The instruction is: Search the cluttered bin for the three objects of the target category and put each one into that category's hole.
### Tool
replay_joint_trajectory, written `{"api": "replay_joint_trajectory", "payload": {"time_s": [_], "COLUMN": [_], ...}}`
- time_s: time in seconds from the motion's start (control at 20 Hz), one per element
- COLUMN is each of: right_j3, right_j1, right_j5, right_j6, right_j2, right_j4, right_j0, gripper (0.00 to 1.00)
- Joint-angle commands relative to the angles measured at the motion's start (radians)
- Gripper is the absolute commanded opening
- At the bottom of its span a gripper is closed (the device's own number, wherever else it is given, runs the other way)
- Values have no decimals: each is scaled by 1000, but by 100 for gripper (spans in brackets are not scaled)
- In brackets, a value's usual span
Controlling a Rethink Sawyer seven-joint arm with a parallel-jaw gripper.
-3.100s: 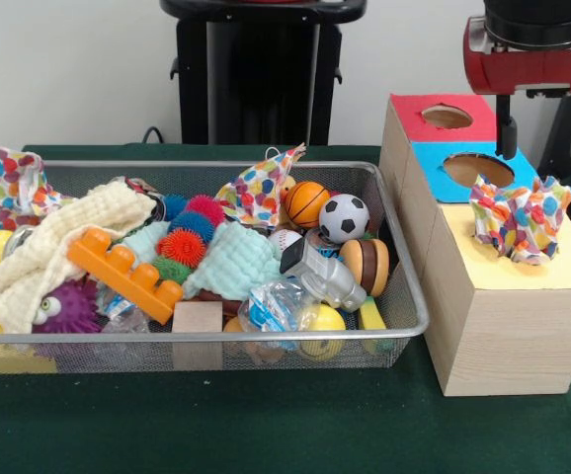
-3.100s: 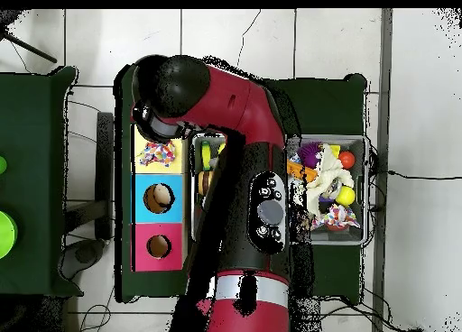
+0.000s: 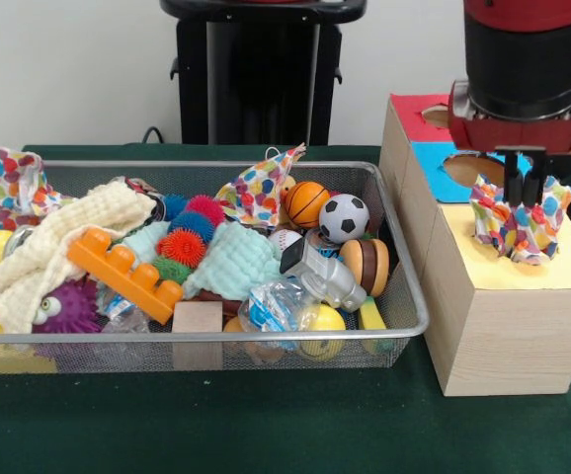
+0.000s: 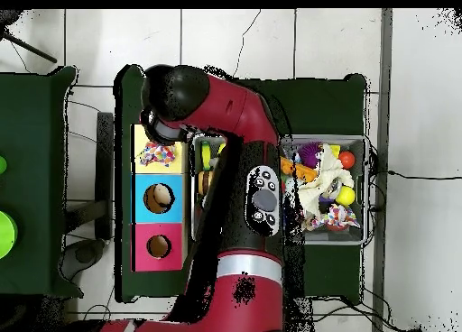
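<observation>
The green-covered bench (image 3: 266, 434) carries the two big things: the bin (image 3: 404, 326) of wire mesh, heaped with toys and cloths, and beside it the pale wood-grain box (image 3: 503, 336) with its row of three coloured tops. Over the box's yellow end stands the red and black arm (image 3: 528, 59), its thick wrist pointing straight down; from overhead it reaches from the base across to the yellow section, covering part of the bin.

The gripper (image 3: 519, 193) hangs right at one polka-dot piece (image 3: 521, 219), which sits bunched and puffed up on the yellow surround (image 3: 523, 272). I take it the hole lies under that cloth, since I cannot see it. The fingers (image 3: 511, 188) dip into the top folds, and they are closed.

It looks like the cloth is delivered but not yet through. To do this well, I'd say press straight down on the middle of the bunch so the fabric folds into the opening rather than spreading over the rim, and come away vertically so nothing snags and lifts out.

Two more dotted pieces remain in the bin: one draped at its far corner (image 3: 19, 183), one standing up by the little basketball (image 3: 261, 188).
</observation>
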Motion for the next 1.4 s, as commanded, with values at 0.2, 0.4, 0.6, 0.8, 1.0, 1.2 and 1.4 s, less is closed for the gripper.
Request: {"api": "replay_joint_trajectory", "payload": {"time_s": [0.2, 0.4, 0.6, 0.8, 1.0, 1.2, 1.4], "right_j3": [58, 23, 28, 69, 119, 194, 279], "right_j1": [92, 126, 146, 120, 35, -63, -138], "right_j5": [-131, -129, -149, -141, -71, -8, -16], "right_j6": [145, 174, 167, 163, 180, 188, 175], "right_j2": [69, 66, 91, 126, 128, 128, 133], "right_j4": [-19, -17, 5, 46, 80, 111, 137], "right_j0": [-12, 2, 0, -3, 9, 19, 26], "gripper": [0, 0, 0, 0, 0, 0, 0]}}
